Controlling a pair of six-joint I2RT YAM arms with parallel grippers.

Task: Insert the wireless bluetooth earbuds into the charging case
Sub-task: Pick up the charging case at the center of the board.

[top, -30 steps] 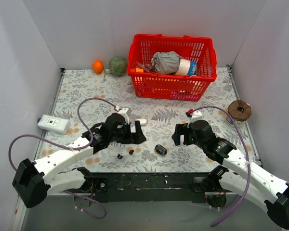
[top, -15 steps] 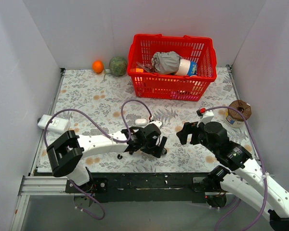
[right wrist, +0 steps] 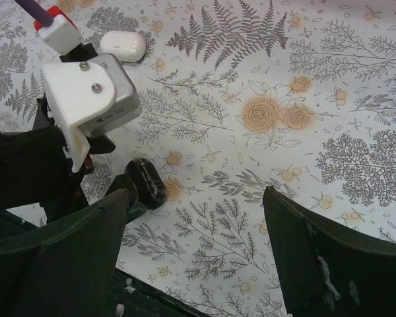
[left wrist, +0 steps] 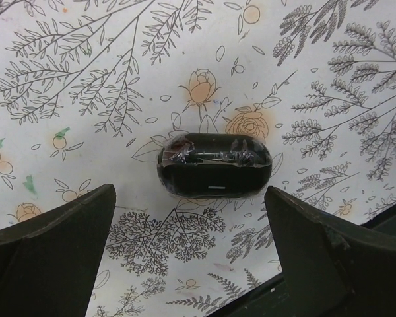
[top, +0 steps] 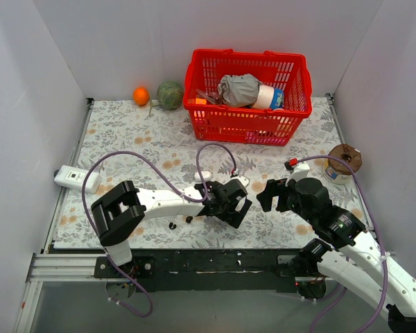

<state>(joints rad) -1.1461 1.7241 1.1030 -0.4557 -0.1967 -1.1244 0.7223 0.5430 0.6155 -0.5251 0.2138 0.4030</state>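
Note:
A black oval charging case (left wrist: 214, 165) lies shut on the flowered cloth, just ahead of my left gripper (left wrist: 190, 195), whose jaws stand wide open to either side of it without touching. The case also shows in the right wrist view (right wrist: 145, 181), next to the left gripper's finger. From above, the left gripper (top: 234, 208) hides the case. Two tiny black earbuds (top: 172, 225) (top: 188, 219) lie to the left of it. My right gripper (top: 270, 194) (right wrist: 197, 198) is open and empty, just right of the case.
A white oval pebble-like piece (top: 203, 175) (right wrist: 122, 45) lies behind the left gripper. A red basket (top: 248, 125) with clutter stands at the back, with an orange (top: 140, 95) and a green ball (top: 170, 95) beside it. There is a white device (top: 78, 179) at the left and a brown-topped roll (top: 344, 159) at the right.
My left arm has swung right, from beside the white piece to over the black case. My right gripper has shifted slightly right. Both grippers stay open.

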